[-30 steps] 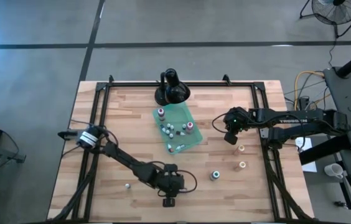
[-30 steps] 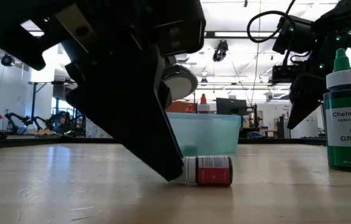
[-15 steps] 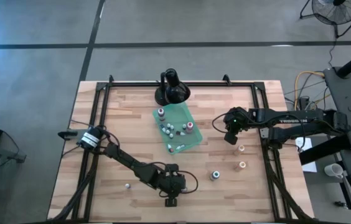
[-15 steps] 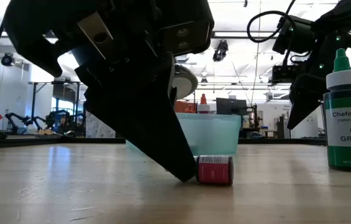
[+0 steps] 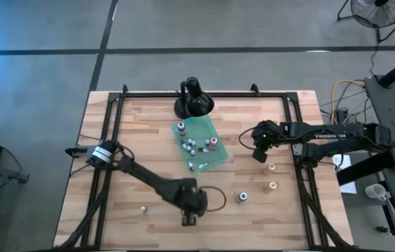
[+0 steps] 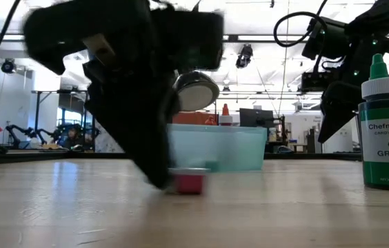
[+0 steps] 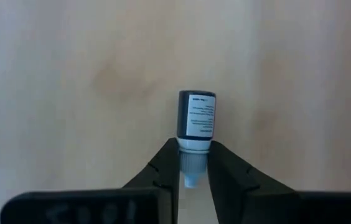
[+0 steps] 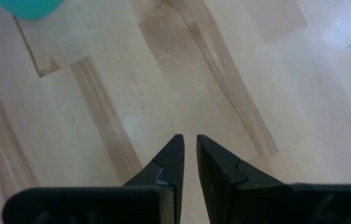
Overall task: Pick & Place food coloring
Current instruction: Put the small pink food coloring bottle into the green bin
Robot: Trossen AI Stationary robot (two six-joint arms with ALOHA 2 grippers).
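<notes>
counting from above, i see one teal tray [image 5: 215, 159] with several small bottles standing in it, too small to number exactly, and five loose bottles on the boards: one near the front left corner [image 5: 142, 208], one green one [image 5: 241, 197] right of centre near the front, two pale ones [image 5: 272, 185] near the right rail, and one lying at my left gripper [image 5: 190, 219]. one black round-based stand [image 5: 193, 102] sits just behind the tray.

my left gripper is low at the front edge, its fingers [image 7: 163, 171] pinching the cap end of the lying bottle [image 7: 196, 122], whose dark body with a white label juts out past the tips onto the wood. at table height that bottle reads as a red blur [image 6: 186, 182] on the surface.

my right gripper [image 5: 259, 156] hangs over the right side, right of the tray, fingers [image 8: 169, 163] almost together with a thin gap, holding nothing.

table [image 5: 148, 133] is pale butcher-block wood in strips, framed by black rails, standing on grey concrete floor. a fan [image 5: 379, 12] stands at the far right corner. the tall green bottle [image 6: 387, 131] up close has a pointed cap and a glossy label; behind lies a bright workshop with ceiling lights.
</notes>
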